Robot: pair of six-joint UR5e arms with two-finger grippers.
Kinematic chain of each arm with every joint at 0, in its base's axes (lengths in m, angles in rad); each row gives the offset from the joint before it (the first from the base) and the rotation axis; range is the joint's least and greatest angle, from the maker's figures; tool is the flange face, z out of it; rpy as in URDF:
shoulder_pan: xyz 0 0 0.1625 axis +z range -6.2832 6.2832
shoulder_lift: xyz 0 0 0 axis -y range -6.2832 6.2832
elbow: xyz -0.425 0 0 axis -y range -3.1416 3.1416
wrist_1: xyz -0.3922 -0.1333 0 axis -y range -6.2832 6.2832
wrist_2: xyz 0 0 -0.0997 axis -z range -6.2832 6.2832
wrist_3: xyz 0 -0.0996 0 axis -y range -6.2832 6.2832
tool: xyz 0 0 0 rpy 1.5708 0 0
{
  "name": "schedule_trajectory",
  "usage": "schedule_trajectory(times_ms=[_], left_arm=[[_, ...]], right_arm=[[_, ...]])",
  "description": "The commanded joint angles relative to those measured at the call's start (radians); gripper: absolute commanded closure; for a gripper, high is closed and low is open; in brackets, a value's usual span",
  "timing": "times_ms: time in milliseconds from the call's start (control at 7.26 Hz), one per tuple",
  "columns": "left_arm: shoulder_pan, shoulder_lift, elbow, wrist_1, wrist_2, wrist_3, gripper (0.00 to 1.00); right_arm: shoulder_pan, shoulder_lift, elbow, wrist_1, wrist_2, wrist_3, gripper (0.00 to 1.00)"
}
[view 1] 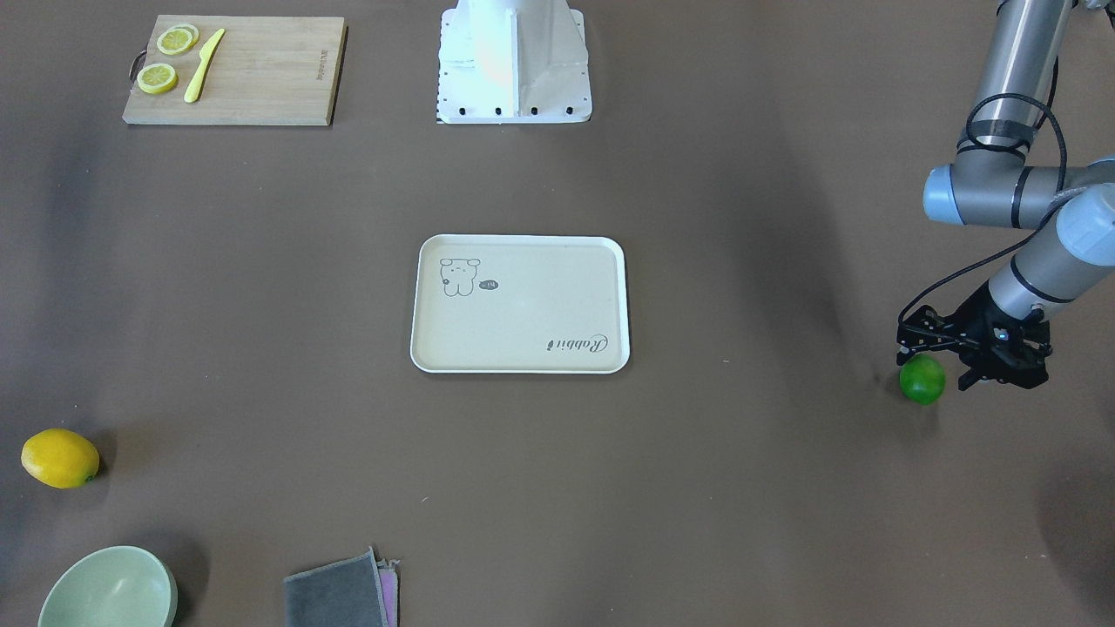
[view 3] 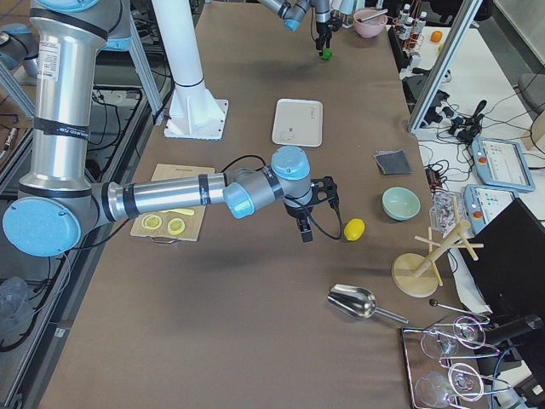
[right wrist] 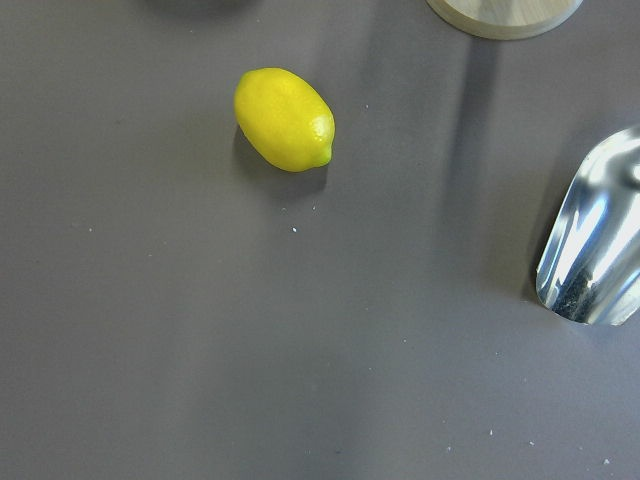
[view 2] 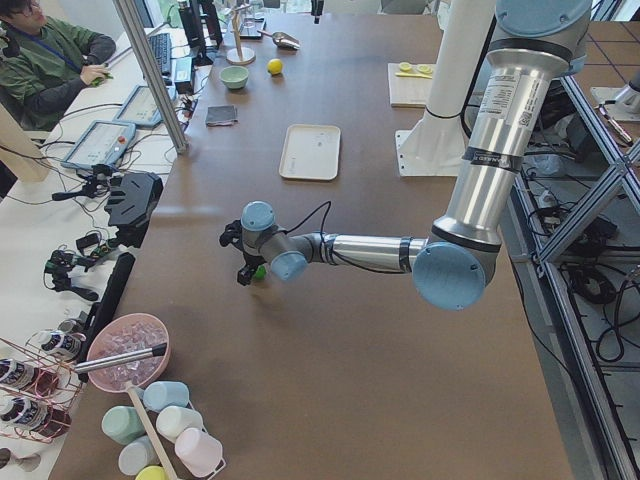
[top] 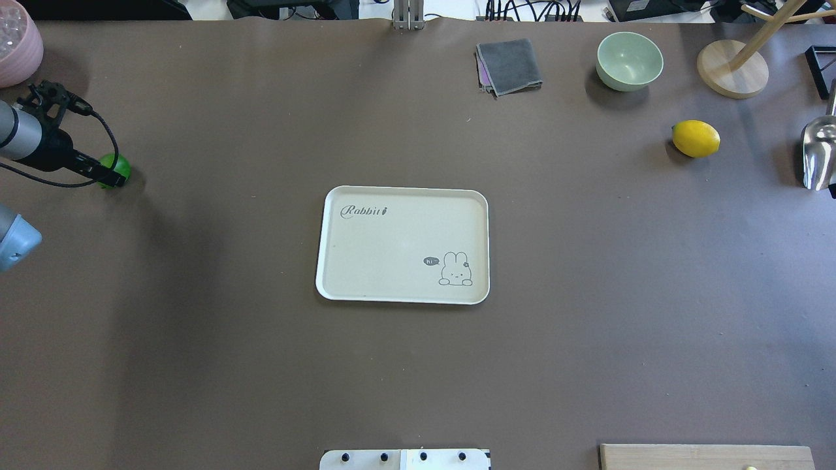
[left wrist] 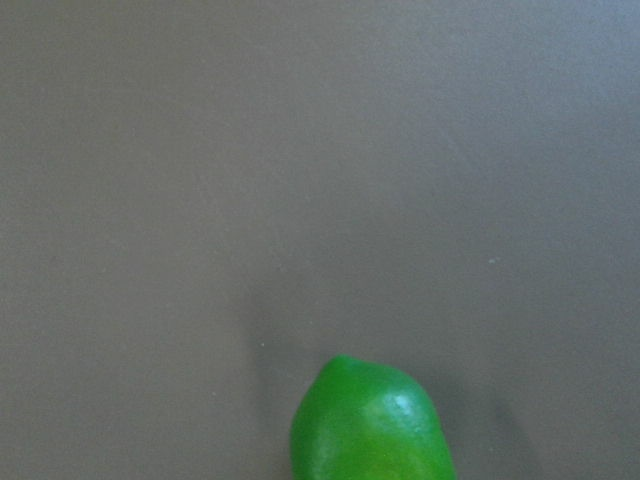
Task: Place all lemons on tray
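Note:
The green lemon [view 1: 922, 380] lies on the table at my far left; it also shows in the overhead view [top: 117, 168] and at the bottom of the left wrist view [left wrist: 368, 422]. My left gripper [view 1: 939, 370] is open and well above it. The yellow lemon [view 1: 59, 458] lies at my far right, also in the right wrist view [right wrist: 285, 119]. My right gripper [view 3: 308, 223] hovers beside it and is open. The cream tray [view 1: 523, 313] sits empty mid-table.
A wooden cutting board [view 1: 261, 78] with lemon slices and a yellow knife lies near the base. A green bowl [view 1: 109, 588], a grey cloth [view 1: 340, 596], a metal scoop [top: 819, 150], a wooden stand [top: 731, 68] and a pink bowl [top: 16, 42] line the far edge.

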Motion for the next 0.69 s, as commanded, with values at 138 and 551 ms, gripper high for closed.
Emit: schedule_trajectory(times_ms=[138,551], left_arm=[[0.005,-0.006,-0.01,-0.037,-0.002,-0.003,0.71],[0.005,-0.025,-0.131,-0.069,-0.009,-0.151,1.0]], right_arm=[[0.0,0.0,0.002,0.0,0.0,0.0,0.0],[0.0,0.0,0.002,0.0,0.0,0.0,0.0]])
